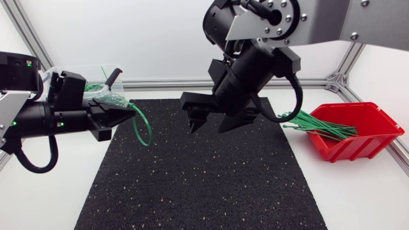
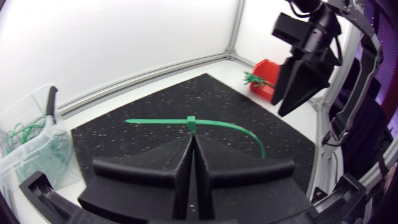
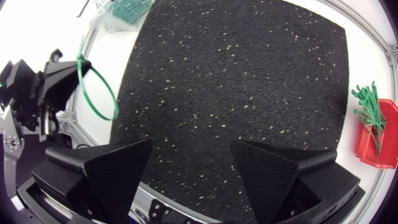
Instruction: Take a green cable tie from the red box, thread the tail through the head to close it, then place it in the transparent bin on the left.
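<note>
Gripping, left claw: I have its fingers pressed together on the green cable tie, at 9 o'clock of the black mat seen from above.
Green cable tie: the tail is threaded through the head, and the closed loop sticks out past the claw tips over the mat's 9 o'clock edge.
Right claw: fingers are spread wide with nothing between them, above the mat's 12 o'clock half.
Red box: it sits on the table at 3 o'clock, off the mat, with loose green ties poking over its rim toward the mat.
Transparent bin: it stands at 10 o'clock, behind the left claw, with more green ties inside.
</note>
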